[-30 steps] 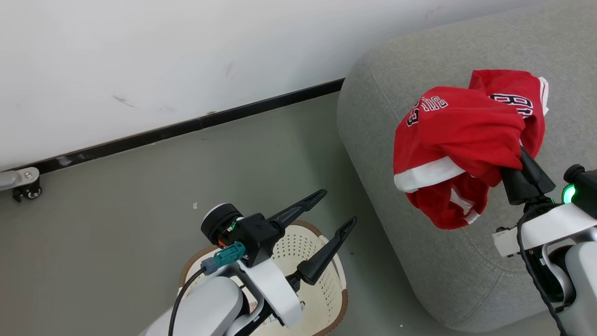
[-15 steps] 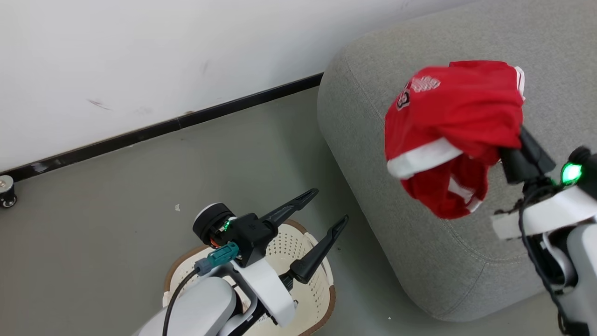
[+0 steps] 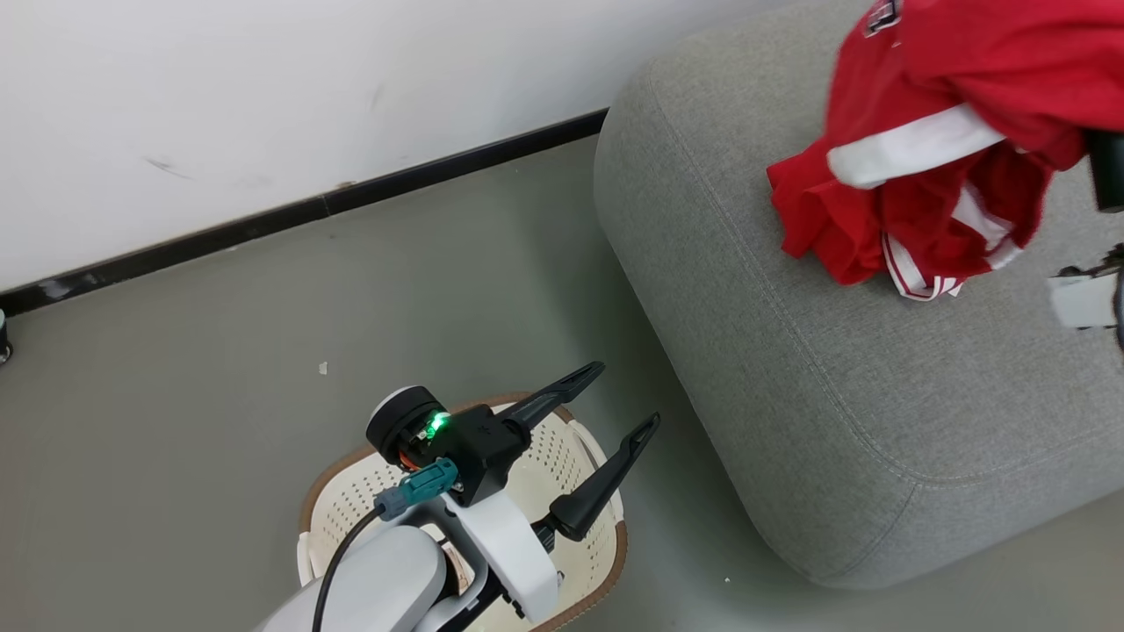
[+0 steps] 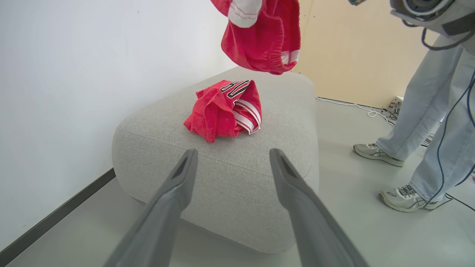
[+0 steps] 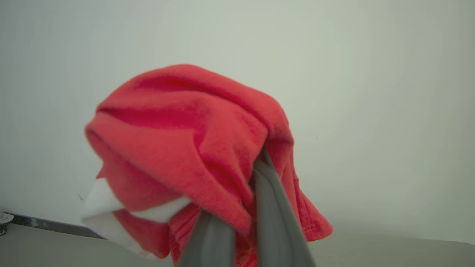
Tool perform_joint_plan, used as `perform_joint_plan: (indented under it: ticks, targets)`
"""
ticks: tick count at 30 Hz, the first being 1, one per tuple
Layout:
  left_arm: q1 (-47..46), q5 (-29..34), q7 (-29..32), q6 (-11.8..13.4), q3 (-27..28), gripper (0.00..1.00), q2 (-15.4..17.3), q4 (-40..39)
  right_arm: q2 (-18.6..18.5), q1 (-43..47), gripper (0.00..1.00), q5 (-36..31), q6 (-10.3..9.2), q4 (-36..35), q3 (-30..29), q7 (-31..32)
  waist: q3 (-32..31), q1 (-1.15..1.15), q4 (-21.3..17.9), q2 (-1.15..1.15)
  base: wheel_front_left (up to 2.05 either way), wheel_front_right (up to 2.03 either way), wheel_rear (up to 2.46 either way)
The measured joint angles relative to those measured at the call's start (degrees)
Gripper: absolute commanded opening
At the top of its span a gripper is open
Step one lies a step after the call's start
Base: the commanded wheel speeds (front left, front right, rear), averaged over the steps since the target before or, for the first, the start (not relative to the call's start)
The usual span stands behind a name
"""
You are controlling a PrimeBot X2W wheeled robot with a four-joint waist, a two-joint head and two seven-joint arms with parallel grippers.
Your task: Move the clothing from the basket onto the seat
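Note:
My right gripper (image 5: 256,167) is shut on a red garment (image 5: 185,141) with white trim, which drapes over its fingers. In the head view that garment (image 3: 957,61) hangs at the top right, above the grey seat (image 3: 790,395). In the left wrist view a second red piece with white stripes (image 4: 226,111) lies bunched on the seat (image 4: 230,178), below the hanging one (image 4: 259,33). My left gripper (image 3: 625,395) stands open above the cream basket (image 3: 351,456), nothing between its fingers. What shows of the basket's floor is bare.
A white wall with a black baseboard (image 3: 307,211) runs behind the seat and basket. A person's legs and shoes (image 4: 426,111) stand on the floor right of the seat, with cables (image 4: 363,109) beyond. Grey floor (image 3: 219,369) lies left of the basket.
My right gripper has carried the red garment up and to the right, farther over the seat. The head camera shifted a little. My left gripper stays open over the basket.

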Motion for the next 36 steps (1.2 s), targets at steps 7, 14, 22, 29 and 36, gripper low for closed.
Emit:
perform_joint_plan:
  ticks: [7,14,22,29,36]
  targets:
    - [0.00,0.07,1.49,0.29,-0.12,1.00,1.21,-1.41,-2.87,-2.17,0.00,1.48,0.00,3.56,-1.81,0.01,1.96,0.00,0.16,0.00,0.00,0.00,0.00]
    - [-0.05,0.53,2.74,0.51,-0.18,1.00,1.71,-3.03,-5.80,-4.51,0.00,3.10,0.00,8.31,-3.96,0.00,4.49,0.00,0.28,0.00,0.00,0.00,0.00]
    - [-0.56,0.73,4.25,0.96,-0.08,1.00,2.31,-5.08,-7.35,-7.79,0.00,3.99,0.00,13.14,-5.26,0.01,7.90,0.00,0.55,0.00,0.00,0.00,0.00]
    - [-0.64,1.13,5.20,1.56,0.21,1.00,3.61,-6.65,-8.84,-11.78,0.00,5.10,0.00,18.69,-7.97,0.01,11.15,0.00,1.04,0.00,0.00,0.00,0.00]
    - [-1.98,2.50,6.23,2.05,0.83,1.00,4.50,-8.64,-9.69,-14.92,0.00,5.22,0.00,26.13,-10.57,0.01,14.57,0.00,1.85,0.00,0.00,0.00,0.00]
